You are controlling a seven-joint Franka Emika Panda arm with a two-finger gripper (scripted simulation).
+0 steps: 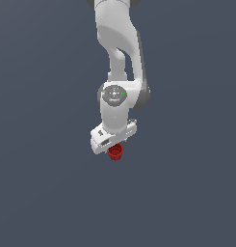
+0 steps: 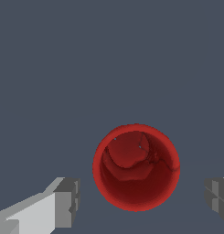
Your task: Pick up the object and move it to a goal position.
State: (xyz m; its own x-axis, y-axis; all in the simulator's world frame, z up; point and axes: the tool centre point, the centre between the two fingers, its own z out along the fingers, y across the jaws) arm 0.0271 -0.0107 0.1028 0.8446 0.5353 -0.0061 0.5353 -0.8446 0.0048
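since your gripper (image 2: pixel 140 201) stands wide open with the red cup (image 2: pixel 136 167) roughly centred between its fingers (image 2: pixel 67 201), closing now should grip it.

The cup (image 2: pixel 136 167) sits between the fingers (image 2: pixel 67 203) of the gripper (image 2: pixel 143 201), mouth toward the wrist camera; grey gaps show on both sides, so neither pad touches it; the jaws stand wide apart. In the exterior view the gripper (image 1: pixel 114 147) is right over the cup (image 1: pixel 115 152); around them only plain grey surface shows.
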